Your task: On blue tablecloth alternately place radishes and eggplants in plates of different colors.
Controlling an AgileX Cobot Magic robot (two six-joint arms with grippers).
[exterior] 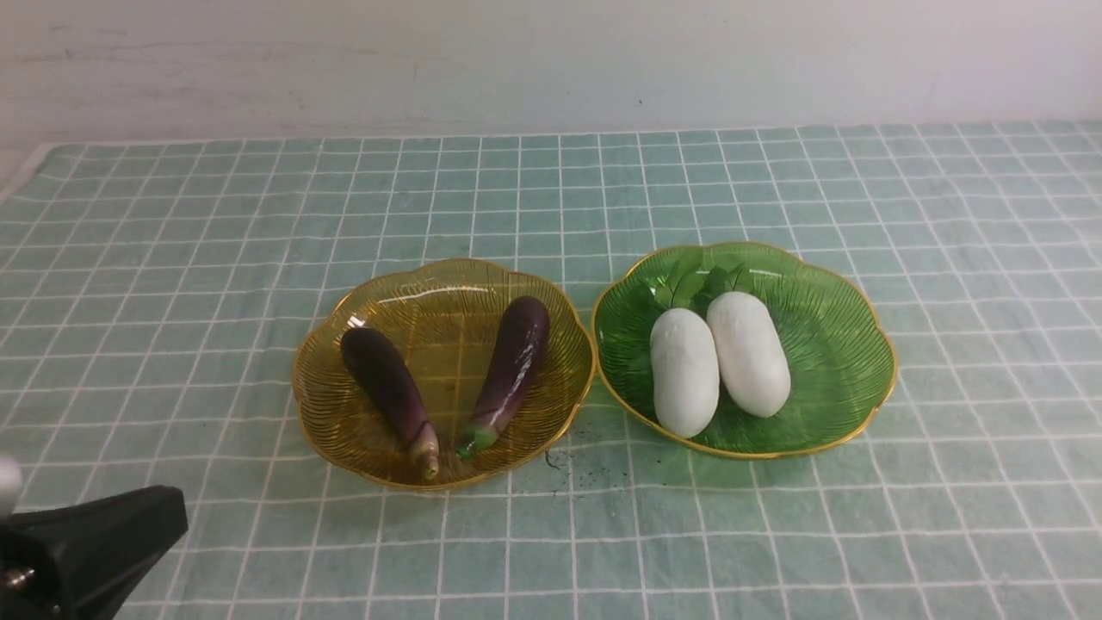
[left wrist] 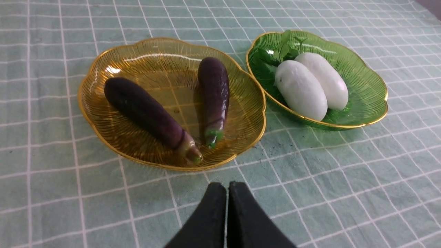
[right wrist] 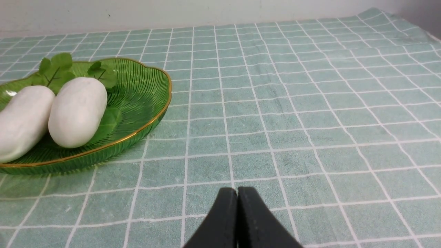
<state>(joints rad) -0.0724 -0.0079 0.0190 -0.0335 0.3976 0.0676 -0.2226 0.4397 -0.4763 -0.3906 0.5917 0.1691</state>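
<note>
Amber ribbed gold-rimmed plate (exterior: 344, 413): holds both slender dark purple eggplants (exterior: 392, 392)
Green ribbed plate (exterior: 839, 344): holds both smooth white radishes (exterior: 747, 353)
Pale blue-green gridded tablecloth (exterior: 172, 258): under both plates
Left gripper (left wrist: 226, 193): jaws pressed together, empty
Right gripper (right wrist: 237, 198): jaws pressed together, empty
Progress: sorting apparently complete

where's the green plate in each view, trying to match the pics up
Front view: green plate right of centre, beside the amber plate.
Left wrist view: upper right, beside the amber plate.
Right wrist view: left edge.
Shared landmark: the two white radishes lying in it.
</note>
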